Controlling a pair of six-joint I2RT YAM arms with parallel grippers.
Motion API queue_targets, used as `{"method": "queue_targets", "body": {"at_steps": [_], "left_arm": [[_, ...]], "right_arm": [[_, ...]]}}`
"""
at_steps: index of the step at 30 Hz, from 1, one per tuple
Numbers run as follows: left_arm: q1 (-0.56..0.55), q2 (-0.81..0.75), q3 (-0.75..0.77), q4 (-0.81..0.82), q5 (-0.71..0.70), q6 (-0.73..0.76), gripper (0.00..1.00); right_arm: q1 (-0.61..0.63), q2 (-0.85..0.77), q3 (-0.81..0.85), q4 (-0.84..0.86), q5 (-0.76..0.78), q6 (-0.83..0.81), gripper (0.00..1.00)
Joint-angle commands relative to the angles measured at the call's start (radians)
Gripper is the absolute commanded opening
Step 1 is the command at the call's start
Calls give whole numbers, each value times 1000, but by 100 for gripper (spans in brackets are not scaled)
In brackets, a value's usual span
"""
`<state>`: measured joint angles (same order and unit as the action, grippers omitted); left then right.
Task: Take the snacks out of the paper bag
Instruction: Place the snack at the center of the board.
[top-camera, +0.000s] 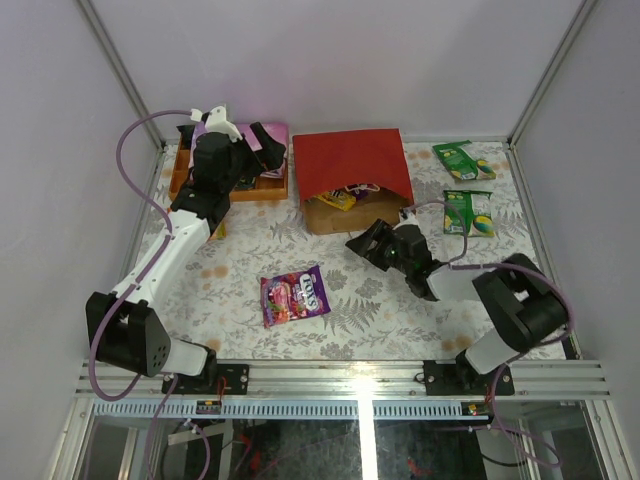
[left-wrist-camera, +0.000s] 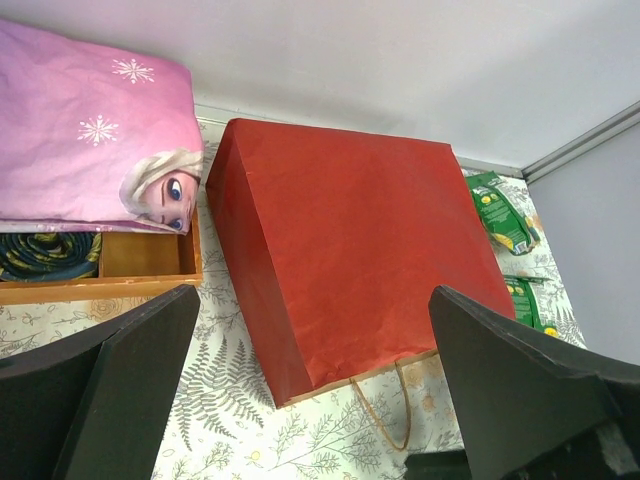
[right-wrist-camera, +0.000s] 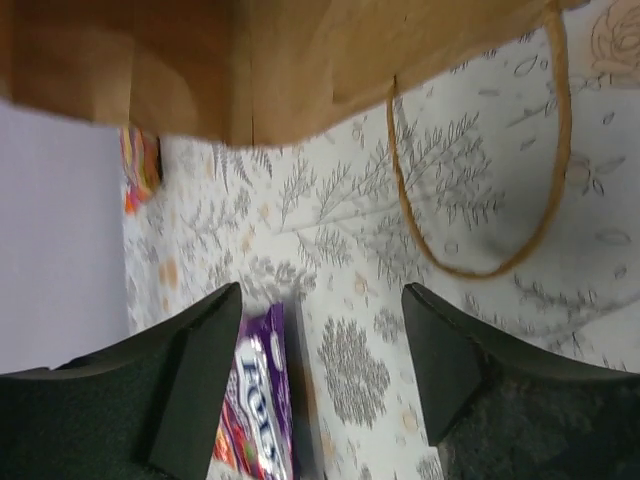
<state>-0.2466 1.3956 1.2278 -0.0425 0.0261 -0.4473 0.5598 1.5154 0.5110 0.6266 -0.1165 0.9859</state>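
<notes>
1. Nearest the arm bases, a purple candy packet (top-camera: 295, 296) lies flat on the fern-print table (top-camera: 240, 262), well clear of the bag, so it needs no more handling.
2. The right gripper (right-wrist-camera: 322, 300) hangs low just in front of the bag's mouth. Its jaws are spread and there is nothing between them. The purple packet shows below one finger, not pinched.
3. A thin loop handle (right-wrist-camera: 475, 274) lies on the table between this gripper and the mouth. The approach should probably run low and to one side of the loop so that no finger threads it.
4. The paper bag (top-camera: 350, 165) lies on its side, red face up, its brown mouth towards the arms. A yellow packet (top-camera: 338, 199) and something darker sit just inside the mouth. Pinching the yellow one by its near edge and drawing it straight out seems the cleanest move.
5. Two green packets (top-camera: 468, 212) (top-camera: 460, 160) already lie to the right of the bag.
6. The left gripper (left-wrist-camera: 315, 300) hovers to the left of the bag, jaws fully spread and empty. Pressing down on the bag could stop it from sliding.
7. Beneath this gripper is a wooden box (left-wrist-camera: 150, 265) with a pink cloth (left-wrist-camera: 90, 130), which is no part of this task.
</notes>
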Motion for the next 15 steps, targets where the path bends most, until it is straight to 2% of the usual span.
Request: {"method": "queue_targets", "body": {"at_steps": [1,5,11,15], "left_arm": [[7,-17,-6,28,-4,19,100],[7,-26,-8,30,-10,19,100],[7,-27,-14,39,4,13,100],[7,-29,-15,42,3,14,100]], "right_arm": [[-20,165,70,374,110,176,70],[-43,335,157,502,152,254,66],[-48,518,238,603,320,373,66],[-48,601,313,603,376,421,66]]}}
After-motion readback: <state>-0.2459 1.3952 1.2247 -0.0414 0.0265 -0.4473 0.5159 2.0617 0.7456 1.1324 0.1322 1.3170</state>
